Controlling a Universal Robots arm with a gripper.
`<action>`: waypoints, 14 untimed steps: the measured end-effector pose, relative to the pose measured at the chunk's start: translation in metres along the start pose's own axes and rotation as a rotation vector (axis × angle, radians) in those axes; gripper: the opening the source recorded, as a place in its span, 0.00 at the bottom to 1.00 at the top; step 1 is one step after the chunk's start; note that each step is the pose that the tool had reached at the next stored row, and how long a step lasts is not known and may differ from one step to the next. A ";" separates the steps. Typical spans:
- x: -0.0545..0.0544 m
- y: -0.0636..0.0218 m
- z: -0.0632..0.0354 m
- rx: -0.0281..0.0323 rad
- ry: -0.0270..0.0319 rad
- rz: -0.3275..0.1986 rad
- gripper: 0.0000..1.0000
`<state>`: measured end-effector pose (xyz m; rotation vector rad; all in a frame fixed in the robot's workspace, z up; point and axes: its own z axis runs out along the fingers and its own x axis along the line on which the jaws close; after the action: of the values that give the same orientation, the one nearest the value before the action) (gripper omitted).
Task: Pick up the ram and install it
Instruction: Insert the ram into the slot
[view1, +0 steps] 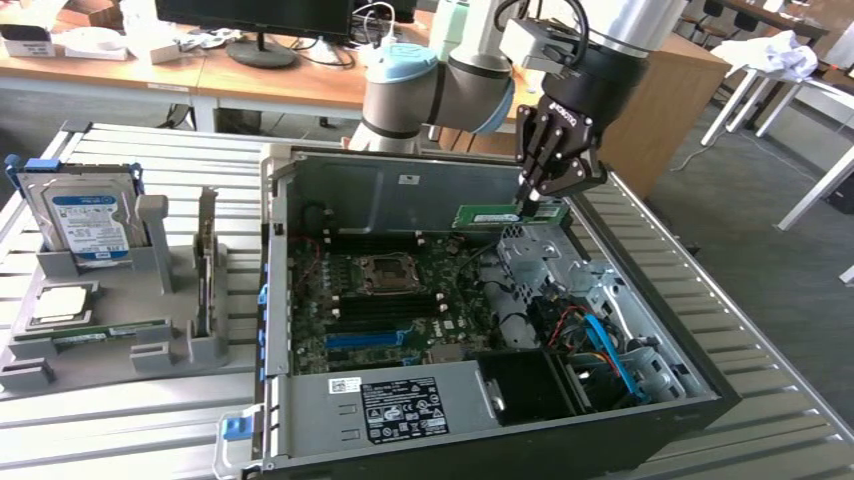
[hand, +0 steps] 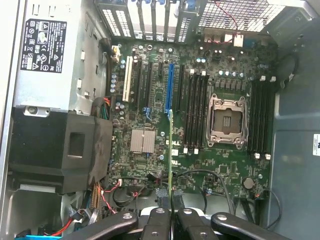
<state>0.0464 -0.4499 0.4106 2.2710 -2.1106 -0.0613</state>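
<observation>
The ram (view1: 491, 215) is a thin green stick hanging above the far side of the open computer case (view1: 667, 400), over the motherboard. My gripper (view1: 538, 208) is shut around it between its two ends. From the wrist the ram (hand: 171, 160) shows edge-on as a thin green line between my fingertips, with the gripper (hand: 171, 220) clamped on it above the motherboard (hand: 150, 100). Black memory slots (hand: 197, 112) lie beside the bare processor socket (hand: 227, 120), some way below the stick.
A grey holder (view1: 160, 350) at the exterior view's left carries a hard drive (view1: 87, 225), a square silver chip (view1: 60, 303) and another green stick (view1: 94, 332). Inside the case are a power supply (view1: 400, 405), cables (view1: 601, 345) and a black fan shroud (hand: 60, 150).
</observation>
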 end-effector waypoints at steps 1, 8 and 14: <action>0.000 0.0000 0.0000 0.0000 0.0000 0.000 0.13; 0.000 0.0022 0.0003 0.0004 0.0000 0.000 0.13; -0.001 0.0091 0.0033 0.0007 0.0000 0.001 0.13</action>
<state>0.0371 -0.4498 0.4078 2.2698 -2.1126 -0.0604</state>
